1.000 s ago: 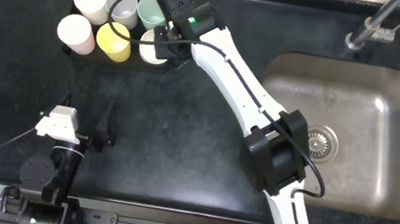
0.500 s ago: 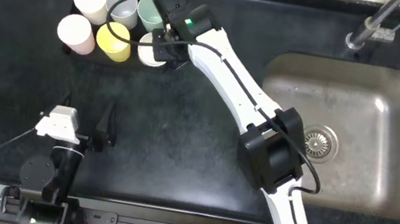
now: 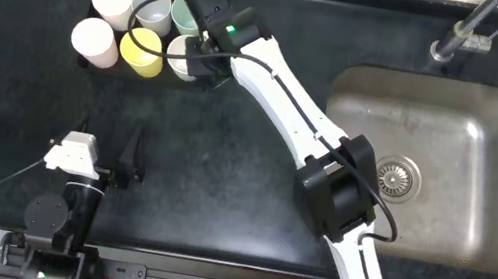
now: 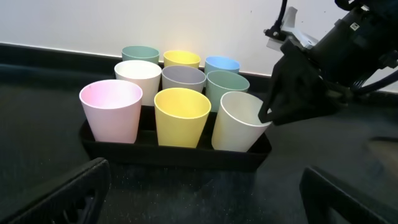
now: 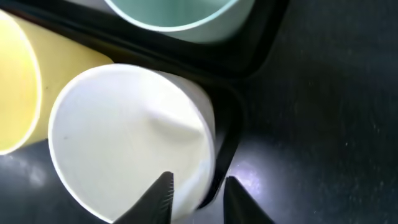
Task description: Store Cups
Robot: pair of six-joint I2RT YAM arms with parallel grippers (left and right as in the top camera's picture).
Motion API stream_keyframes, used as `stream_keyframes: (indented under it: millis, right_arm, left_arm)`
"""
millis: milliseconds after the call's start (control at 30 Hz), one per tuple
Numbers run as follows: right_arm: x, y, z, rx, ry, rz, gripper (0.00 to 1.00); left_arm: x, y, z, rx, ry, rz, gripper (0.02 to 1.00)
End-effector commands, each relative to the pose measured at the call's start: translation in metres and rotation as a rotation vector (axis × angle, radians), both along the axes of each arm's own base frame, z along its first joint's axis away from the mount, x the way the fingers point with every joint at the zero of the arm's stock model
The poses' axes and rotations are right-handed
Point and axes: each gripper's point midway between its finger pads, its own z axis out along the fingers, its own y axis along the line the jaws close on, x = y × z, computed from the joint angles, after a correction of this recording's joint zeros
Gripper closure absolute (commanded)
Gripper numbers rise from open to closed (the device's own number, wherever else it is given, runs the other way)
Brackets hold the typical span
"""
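A black tray at the counter's back left holds several pastel cups. The white cup sits tilted in the tray's front right slot, beside a yellow cup. My right gripper is letting go of the white cup, one finger inside its rim and one outside. From above, the right gripper hangs over the tray's right end. My left gripper stands open and holds nothing, above the counter in front of the tray, well apart from it.
A steel sink with a faucet takes up the right side. The dark counter lies between the tray and the arm bases. The right arm stretches diagonally across the middle.
My right gripper has begun to let go of the white cup in the tray's front right slot next to the yellow cup. The left arm has stayed still.
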Motion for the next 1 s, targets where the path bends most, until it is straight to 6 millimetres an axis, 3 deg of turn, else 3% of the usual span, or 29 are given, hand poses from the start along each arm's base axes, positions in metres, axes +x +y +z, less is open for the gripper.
stream_keyframes:
  millis: [33, 133, 267, 400, 500, 533, 733, 867, 1000]
  right_arm:
    - [0.006, 0.001, 0.029, 0.035, -0.058, -0.004, 0.614]
    - [0.009, -0.007, 0.068, 0.070, -0.126, 0.014, 0.535]
    - [0.010, -0.030, 0.137, 0.116, -0.259, 0.048, 0.380]
    - [0.007, -0.074, 0.196, 0.127, -0.364, 0.042, 0.255]
    - [0.005, -0.115, 0.225, 0.107, -0.413, 0.017, 0.123]
    - [0.004, -0.129, 0.231, 0.097, -0.422, 0.005, 0.009]
    - [-0.008, -0.210, 0.250, 0.037, -0.455, -0.092, 0.005]
    - [-0.026, -0.248, 0.242, 0.014, -0.482, -0.144, 0.003]
    - [-0.053, -0.273, 0.228, 0.023, -0.544, -0.195, 0.003]
  left_arm:
    - [-0.001, -0.003, 0.001, -0.011, -0.005, -0.017, 0.018]
    - [-0.001, -0.003, 0.001, -0.012, -0.005, -0.017, 0.018]
    - [-0.001, -0.003, 0.001, -0.011, -0.005, -0.016, 0.018]
    - [-0.001, -0.003, 0.001, -0.011, -0.005, -0.017, 0.018]
    - [-0.001, -0.003, 0.001, -0.011, -0.005, -0.017, 0.018]
    - [-0.001, -0.003, 0.001, -0.011, -0.005, -0.017, 0.018]
    - [-0.001, -0.003, 0.001, -0.011, -0.005, -0.017, 0.018]
    - [-0.001, -0.003, 0.001, -0.011, -0.005, -0.017, 0.018]
    - [-0.001, -0.003, 0.001, -0.012, -0.005, -0.017, 0.018]
